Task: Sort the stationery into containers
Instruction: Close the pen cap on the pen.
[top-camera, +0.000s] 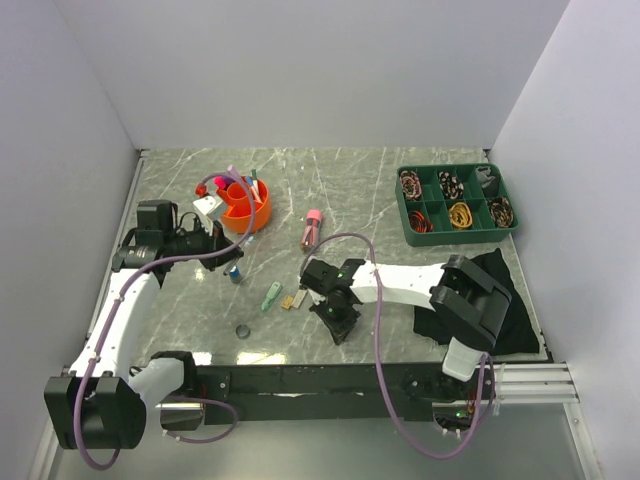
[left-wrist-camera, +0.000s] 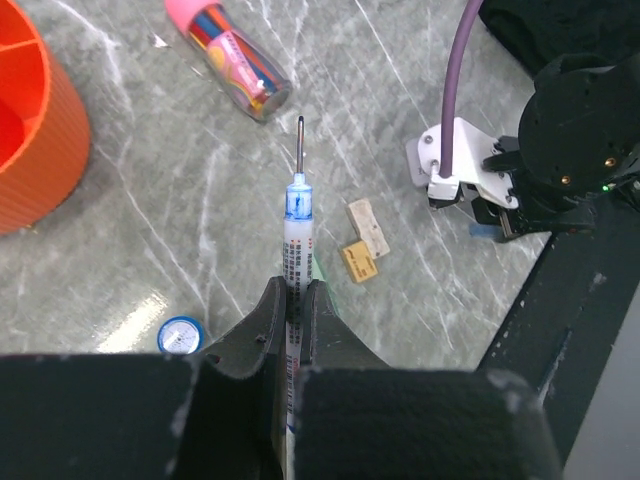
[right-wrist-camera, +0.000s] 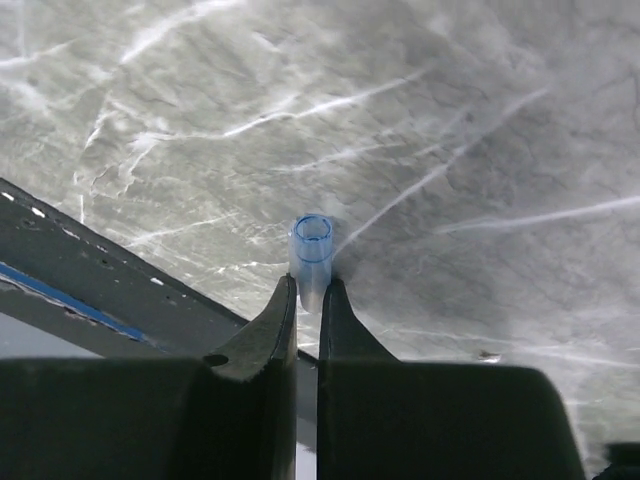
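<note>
**While Both Grippers Bite Down, Pen and Blue Tube Sit Well Apart**

Seen from overhead, my left gripper (top-camera: 218, 240) hangs just beside the round orange plastic pot (top-camera: 247, 208) with its divided sections, a sensible spot for dropping in whatever it carries. My right gripper (top-camera: 340, 326) points down at the grey marble-patterned table (top-camera: 380, 190) near the front edge, well apart from the pot. Loose pieces lie between the arms, among them a pink-capped clear tube (top-camera: 312, 228).

On the left wrist camera, the fingers are clenched on a thin white plastic pen (left-wrist-camera: 297, 235). They grip it along the printed barrel, so the blue collar and dark needle tip jut forward, uncovered. The pot's orange wall shows at far left.

On the right wrist camera, the fingers are pinched onto a small translucent blue plastic tube (right-wrist-camera: 312, 245), hollow and open-topped, standing upright on the glossy, white-veined surface. I judge it to be the pen's cap. It is held low, which leaves its mouth free.
</note>
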